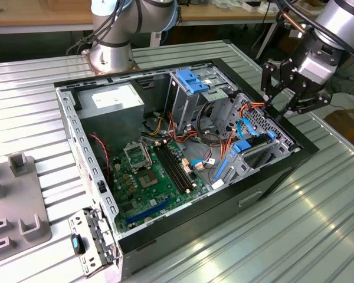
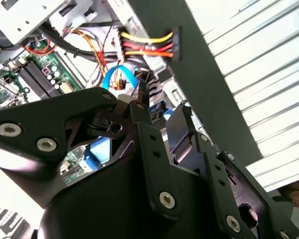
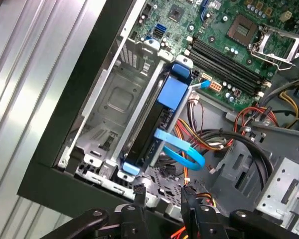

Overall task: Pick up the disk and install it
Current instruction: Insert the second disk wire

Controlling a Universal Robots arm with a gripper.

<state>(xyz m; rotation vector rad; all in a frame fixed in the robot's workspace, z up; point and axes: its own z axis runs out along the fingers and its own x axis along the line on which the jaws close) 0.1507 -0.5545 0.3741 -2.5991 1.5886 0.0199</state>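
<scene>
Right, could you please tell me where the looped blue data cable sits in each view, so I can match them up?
Exterior view: the blue data cable runs inside the case, toward the exterior view's right end.
Second wrist view: it forms an arch beside the yellow-and-red power wires.
First wrist view: it loops out from the disk, which stands on edge in its bay.
Shared landmark: the green motherboard.

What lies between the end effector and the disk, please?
In the first wrist view, a looped light-blue cable lies between the end effector and the disk.
</scene>
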